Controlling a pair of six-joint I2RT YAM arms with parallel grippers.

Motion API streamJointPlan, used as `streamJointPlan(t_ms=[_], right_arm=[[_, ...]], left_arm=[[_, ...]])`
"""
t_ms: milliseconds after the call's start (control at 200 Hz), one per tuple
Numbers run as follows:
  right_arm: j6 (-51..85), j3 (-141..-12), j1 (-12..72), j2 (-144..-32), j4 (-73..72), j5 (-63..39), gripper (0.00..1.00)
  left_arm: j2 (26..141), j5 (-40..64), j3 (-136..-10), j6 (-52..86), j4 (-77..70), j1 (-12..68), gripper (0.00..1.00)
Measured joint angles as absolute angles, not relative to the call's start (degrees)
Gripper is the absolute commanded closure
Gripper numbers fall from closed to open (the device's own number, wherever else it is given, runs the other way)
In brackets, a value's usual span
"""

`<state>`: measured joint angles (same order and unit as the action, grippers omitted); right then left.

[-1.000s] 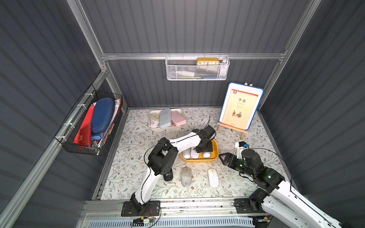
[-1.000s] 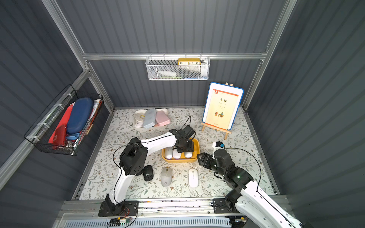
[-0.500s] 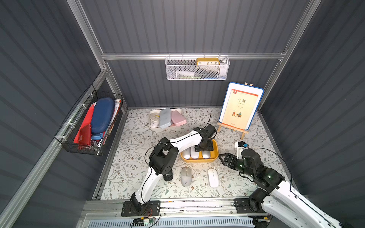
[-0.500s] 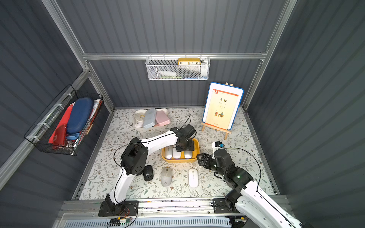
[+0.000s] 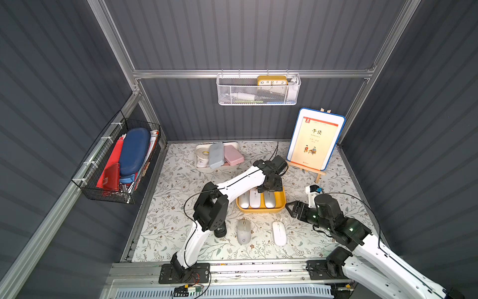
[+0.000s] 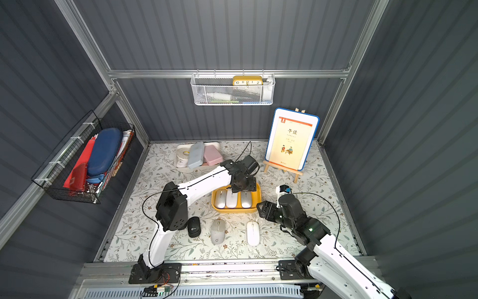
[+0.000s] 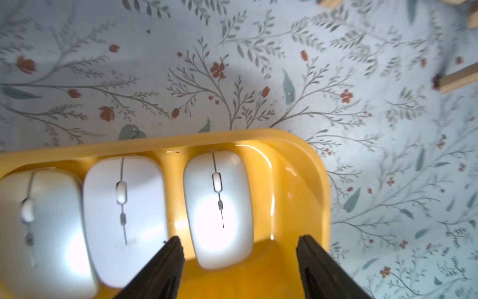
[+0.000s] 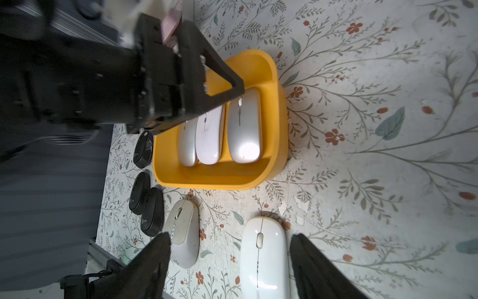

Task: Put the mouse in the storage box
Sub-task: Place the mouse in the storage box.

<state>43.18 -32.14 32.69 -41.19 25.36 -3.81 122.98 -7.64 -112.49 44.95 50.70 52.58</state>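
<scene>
The left hand (image 7: 239,238) is hanging over the storage box (image 7: 314,165), its fingers (image 7: 168,266) standing apart: released, gripping nothing. Three pale mice are lying side by side in the box. The silver mouse (image 7: 218,207), nearest the open end, is resting flat just beyond the fingertips.

The right hand (image 8: 230,235) is hovering over the bench (image 8: 375,181), spread and empty. Its wrist view is showing the white mouse (image 8: 263,259) between the fingers, while both top views are placing the hand beside the box, clear of that mouse. A grey mouse (image 8: 182,233) is lying alongside, with black mice (image 8: 139,192) further along.

I am judging the white mouse to be next. It is looking light, rigid and glossy, with a domed shell that is likely slippery from above. The best hold is probably across the narrow width, on the long flanks, pads low. Room appears to be remaining at the box's open end. A hard squeeze is risking the mouse squirting out.
</scene>
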Motion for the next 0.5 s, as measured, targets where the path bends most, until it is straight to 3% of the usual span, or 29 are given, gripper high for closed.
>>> streamJointPlan(t_ms=[165, 295, 500], right_arm=[[43.0, -34.5, 36.3, -47.1, 26.1, -2.9, 0.25], [43.2, -39.9, 45.2, -54.3, 28.2, 0.8, 0.26], [45.8, -49.1, 58.6, -69.2, 27.9, 6.5, 0.26]], left_arm=[[101.3, -8.7, -95.1, 48.7, 47.7, 53.4, 0.25], [82.4, -7.5, -77.9, 51.9, 44.8, 47.1, 0.25], [71.1, -5.5, -61.9, 55.2, 44.7, 44.2, 0.26]])
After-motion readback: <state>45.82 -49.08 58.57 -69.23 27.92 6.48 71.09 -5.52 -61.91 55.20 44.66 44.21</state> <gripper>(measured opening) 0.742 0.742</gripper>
